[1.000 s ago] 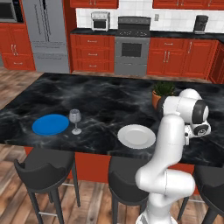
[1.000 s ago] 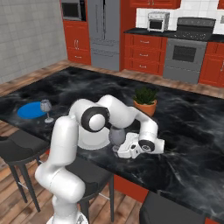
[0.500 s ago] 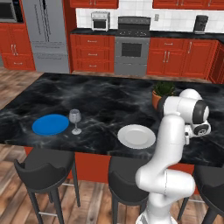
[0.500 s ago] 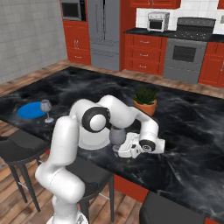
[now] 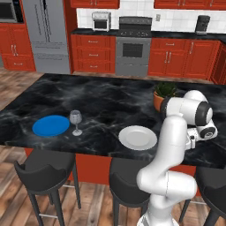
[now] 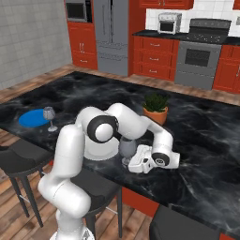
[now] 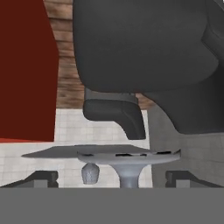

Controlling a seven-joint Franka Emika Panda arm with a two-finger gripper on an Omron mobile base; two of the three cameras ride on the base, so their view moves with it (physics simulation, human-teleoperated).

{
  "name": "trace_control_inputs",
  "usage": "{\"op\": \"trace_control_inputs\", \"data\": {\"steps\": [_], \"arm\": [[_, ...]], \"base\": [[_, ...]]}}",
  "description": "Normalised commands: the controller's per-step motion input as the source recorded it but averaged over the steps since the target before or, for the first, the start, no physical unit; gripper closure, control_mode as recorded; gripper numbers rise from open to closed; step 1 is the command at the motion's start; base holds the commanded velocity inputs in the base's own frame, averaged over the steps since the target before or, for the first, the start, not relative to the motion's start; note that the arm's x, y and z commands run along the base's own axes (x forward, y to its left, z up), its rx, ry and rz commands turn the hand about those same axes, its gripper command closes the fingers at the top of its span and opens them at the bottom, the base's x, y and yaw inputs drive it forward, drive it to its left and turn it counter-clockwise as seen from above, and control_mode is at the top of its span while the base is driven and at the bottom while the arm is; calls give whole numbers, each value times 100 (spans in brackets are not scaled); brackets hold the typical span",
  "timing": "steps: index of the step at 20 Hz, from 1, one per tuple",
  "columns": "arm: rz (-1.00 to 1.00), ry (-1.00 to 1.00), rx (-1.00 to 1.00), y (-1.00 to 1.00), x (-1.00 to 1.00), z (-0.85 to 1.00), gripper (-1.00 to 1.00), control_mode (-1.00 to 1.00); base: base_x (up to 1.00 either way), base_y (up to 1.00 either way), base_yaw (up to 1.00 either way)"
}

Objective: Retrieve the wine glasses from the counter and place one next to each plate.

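Note:
A smoky-grey wine glass (image 6: 126,148) stands upright on the black island, just right of the white plate (image 5: 137,137). My gripper (image 6: 132,163) lies low beside this glass, open. In the hand view its fingertips (image 7: 40,177) stand wide apart on either side of the glass's stem (image 7: 129,176) without touching it. The other wine glass (image 5: 76,122) stands right next to the blue plate (image 5: 50,126) at the island's left. My arm hides much of the white plate (image 6: 104,151) in the right base view. The counter (image 5: 176,35) runs along the back wall.
A potted plant (image 5: 164,94) stands on the island (image 5: 101,95) just behind my arm. Dark stools (image 5: 44,170) line the island's near edge. A stove (image 5: 134,48) and a fridge (image 5: 46,35) stand at the back among red cabinets.
My jaws have spread apart and let go of the wine glass, which stays upright beside the white plate. The arm has hardly moved.

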Motion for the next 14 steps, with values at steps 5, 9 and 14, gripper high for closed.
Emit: {"op": "trace_control_inputs", "data": {"steps": [5, 9, 14], "arm": [[0, 0, 0, 7, 0, 0, -100, -100], [-3, 0, 0, 0, 0, 0, -100, -100], [-5, 0, 0, 23, 10, 0, -100, -100]], "base": [[0, 0, 0], [0, 0, 0], [0, 0, 0]]}}
